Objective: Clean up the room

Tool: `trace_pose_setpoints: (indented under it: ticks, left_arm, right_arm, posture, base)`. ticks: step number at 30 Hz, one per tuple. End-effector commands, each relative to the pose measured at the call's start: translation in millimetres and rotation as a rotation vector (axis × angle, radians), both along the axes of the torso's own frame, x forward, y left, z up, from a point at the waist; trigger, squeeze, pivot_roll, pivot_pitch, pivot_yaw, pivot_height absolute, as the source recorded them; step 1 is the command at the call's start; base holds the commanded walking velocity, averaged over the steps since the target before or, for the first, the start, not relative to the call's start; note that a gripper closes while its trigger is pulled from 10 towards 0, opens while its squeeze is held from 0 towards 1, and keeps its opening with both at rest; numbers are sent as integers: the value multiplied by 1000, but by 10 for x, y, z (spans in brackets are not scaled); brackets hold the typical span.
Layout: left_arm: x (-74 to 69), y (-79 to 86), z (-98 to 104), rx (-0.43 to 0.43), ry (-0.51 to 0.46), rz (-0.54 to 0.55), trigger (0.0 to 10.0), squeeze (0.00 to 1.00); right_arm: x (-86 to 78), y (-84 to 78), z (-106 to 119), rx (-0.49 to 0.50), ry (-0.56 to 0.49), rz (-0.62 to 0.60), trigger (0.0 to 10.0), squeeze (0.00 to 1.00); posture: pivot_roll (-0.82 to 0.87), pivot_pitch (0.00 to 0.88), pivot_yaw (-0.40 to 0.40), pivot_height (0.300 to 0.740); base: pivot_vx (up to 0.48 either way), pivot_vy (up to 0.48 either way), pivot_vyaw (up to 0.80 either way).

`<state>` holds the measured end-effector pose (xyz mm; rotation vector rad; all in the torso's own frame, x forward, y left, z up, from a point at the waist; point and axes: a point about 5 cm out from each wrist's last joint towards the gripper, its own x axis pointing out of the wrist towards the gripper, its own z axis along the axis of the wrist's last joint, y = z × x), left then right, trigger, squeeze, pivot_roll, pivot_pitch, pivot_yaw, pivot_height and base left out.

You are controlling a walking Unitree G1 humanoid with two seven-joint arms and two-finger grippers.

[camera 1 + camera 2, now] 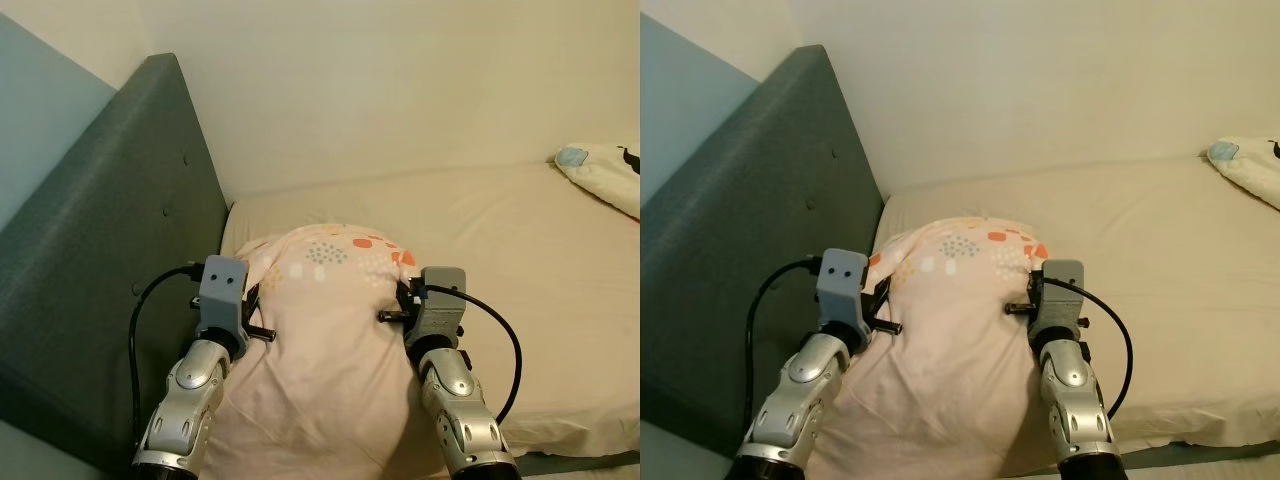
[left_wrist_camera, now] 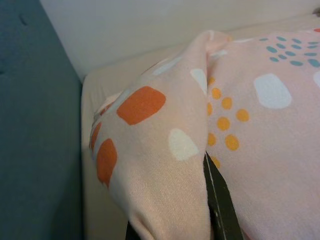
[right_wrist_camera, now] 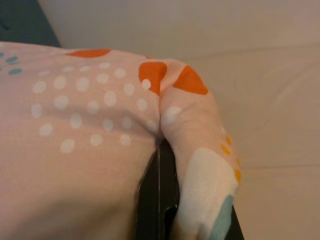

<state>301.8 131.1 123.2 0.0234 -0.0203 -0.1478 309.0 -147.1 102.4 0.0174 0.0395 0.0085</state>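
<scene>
Both hands are clamped on the same thing here: the left hand (image 1: 252,305) has pinched a fold of fabric on one side, the right hand (image 1: 402,300) a fold on the other, and in each wrist view the cloth is bunched up over a black finger (image 2: 220,200). What they're gripping is a plump pale pink pillow with orange, white, yellow and teal spots and blotches (image 1: 325,330). It sits between the two arms, near the head end of the bed, its far end close to the grey-green padded headboard (image 1: 110,250) and the corner of the wall.

My guess is the step is setting the pillow down neatly at the headboard. To do that well I'd keep both arms level so it doesn't twist, push it squarely toward the headboard, and only let go once it's lying flat on the beige fitted sheet (image 1: 520,260).

The pillow looks soft and well stuffed, cover a bit loose at the corners, so the folds could slip if tugged. There's another white pillow with a blue patch (image 1: 605,172) at the far end of the bed.
</scene>
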Motion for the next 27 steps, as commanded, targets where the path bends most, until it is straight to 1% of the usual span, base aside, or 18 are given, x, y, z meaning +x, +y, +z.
trace_pose_setpoints:
  ticks: [1, 17, 27]
  left_arm:
    - [-21, 65, 30, 18, -38, 17, 10000, 0]
    - [-19, 70, 27, 22, -28, 9, 10000, 0]
    - [-24, 70, -42, 25, 8, 17, 10000, 0]
  right_arm:
    - [-5, 36, 60, 4, -37, 7, 10000, 0]
    - [-20, 45, 41, 13, -29, 5, 10000, 0]
    - [-7, 53, 7, 5, -5, 10, 10000, 0]
  posture:
    - [-74, 28, 96, 740]
    - [-68, 43, 100, 740]
    - [-66, 44, 99, 740]
  base:
    - [0, 0, 0]
    - [0, 0, 0]
    - [0, 0, 0]
